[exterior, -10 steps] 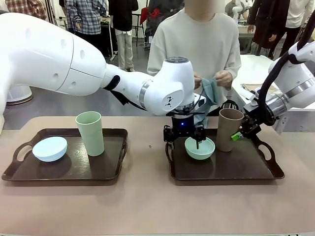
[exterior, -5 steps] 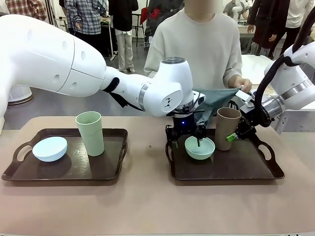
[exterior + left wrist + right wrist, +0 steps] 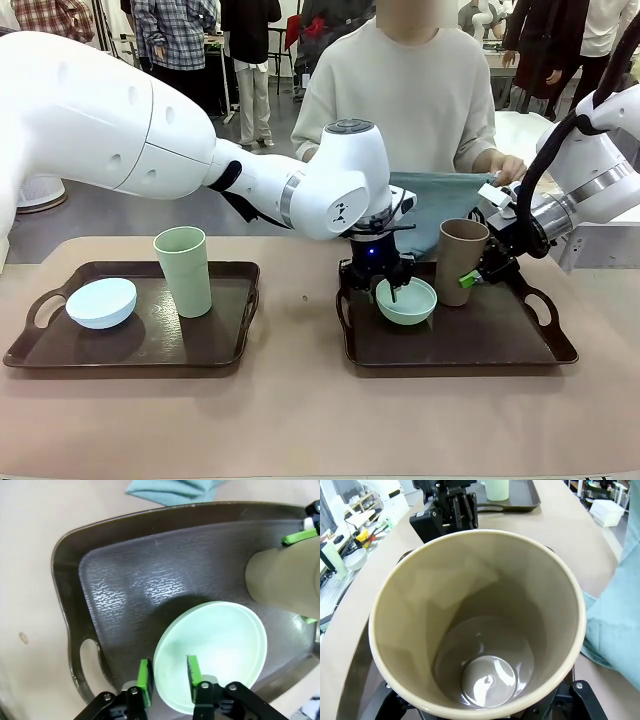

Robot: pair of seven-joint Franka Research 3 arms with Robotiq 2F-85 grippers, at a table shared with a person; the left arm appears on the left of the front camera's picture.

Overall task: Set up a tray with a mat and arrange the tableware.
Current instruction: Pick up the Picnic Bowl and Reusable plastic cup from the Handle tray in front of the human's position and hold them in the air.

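On the right tray, the left gripper is closing on the left rim of the mint green bowl, one pad inside and one outside. The right gripper is clamped on the brown cup, its green pads against opposite sides of the wall; the cup leans slightly. Just beyond the tray, at the far side, the person's hand holds a teal mat spread out. The pale blue bowl and light green cup stand on the left tray. The step in hand appears to be clearing the right tray for the mat. The next move calls for raising both pieces level, high enough for the mat to pass beneath.
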